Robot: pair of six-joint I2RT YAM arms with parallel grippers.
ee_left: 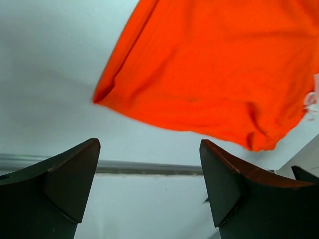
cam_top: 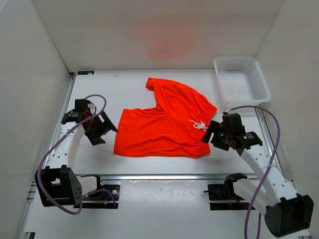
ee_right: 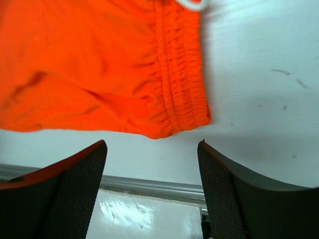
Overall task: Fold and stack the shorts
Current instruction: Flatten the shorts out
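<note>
Shorts point(cam_top: 164, 124) lie flat btwn arms, long axis L–R. Waistband point(ee_right: 179, 84) just off R gripper point(cam_top: 211, 135), leg hem point(ee_left: 149, 107) near L gripper point(cam_top: 104, 130). Both grippers spread, holding nothing (R looks closer).

No writing, label, brand mark, number or sign can be read in any of the three views: none on the shorts point(cam_top: 164, 124), none on the white mesh basket point(cam_top: 218, 74), none on the desk point(cam_top: 99, 159).
</note>
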